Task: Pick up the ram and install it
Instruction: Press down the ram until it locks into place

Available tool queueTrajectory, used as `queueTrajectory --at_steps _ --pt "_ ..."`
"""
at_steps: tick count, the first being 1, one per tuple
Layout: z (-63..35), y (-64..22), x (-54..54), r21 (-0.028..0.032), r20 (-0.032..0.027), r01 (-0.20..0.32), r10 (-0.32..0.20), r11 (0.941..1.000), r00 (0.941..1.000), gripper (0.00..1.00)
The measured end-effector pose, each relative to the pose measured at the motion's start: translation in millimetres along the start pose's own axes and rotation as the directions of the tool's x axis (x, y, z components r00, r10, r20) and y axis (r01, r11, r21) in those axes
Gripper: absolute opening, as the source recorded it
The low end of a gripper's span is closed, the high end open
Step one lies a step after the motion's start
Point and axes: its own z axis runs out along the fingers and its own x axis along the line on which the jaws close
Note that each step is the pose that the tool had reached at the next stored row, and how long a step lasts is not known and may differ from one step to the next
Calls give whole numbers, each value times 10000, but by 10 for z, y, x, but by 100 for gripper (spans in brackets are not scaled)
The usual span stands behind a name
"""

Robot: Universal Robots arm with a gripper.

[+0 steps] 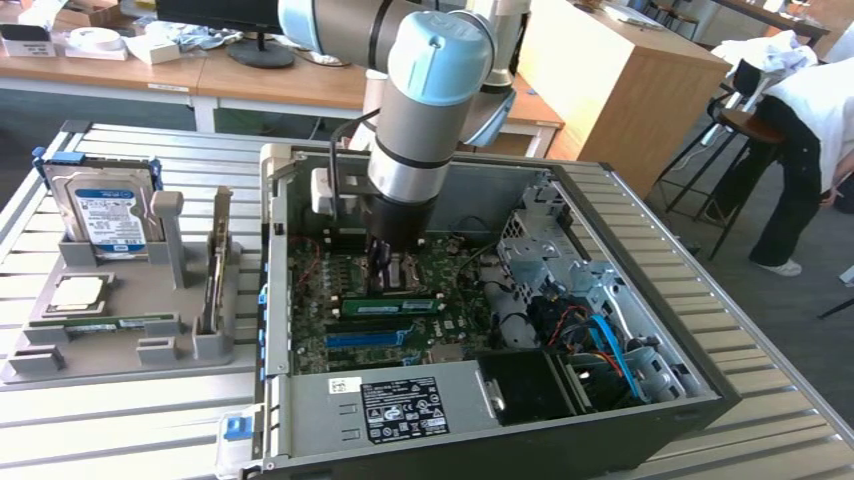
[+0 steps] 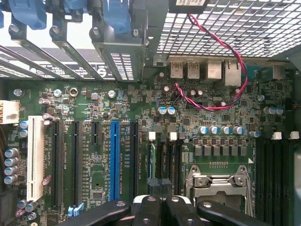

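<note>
Gleaming black gripper (image 2: 161, 200) above slim green ram (image 1: 390, 306).

Table (image 1: 120, 430): ribbed bare metal, dull sheen. Computer case (image 1: 587, 200): grey sheet metal, matt. Motherboard (image 2: 94, 108): glossy green circuit board. End effector (image 2: 160, 207): black matt plastic. Holder tray (image 1: 80, 355): matt grey plastic.

The work table (image 1: 747, 330) has a ribbed, slatted metal top in pale grey. Beyond the table, toward the exterior view's left, stands a long wooden desk (image 1: 174, 75) carrying a monitor base (image 1: 260, 52) and small white boxes (image 1: 27, 40). Beyond the table, toward the exterior view's right, stands a tall wooden cabinet (image 1: 614, 75). The floor (image 1: 801, 300) is grey. Past the cabinet, a person (image 1: 801, 150) in a white top and dark trousers bends over beside a stool (image 1: 734, 125). Lighting is bright and even.
</note>
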Motion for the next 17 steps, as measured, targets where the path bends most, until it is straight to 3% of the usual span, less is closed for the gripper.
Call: queueTrajectory --at_steps 17 --pt "37 -1 8 -2 -3 1 -1 10000 10000 10"
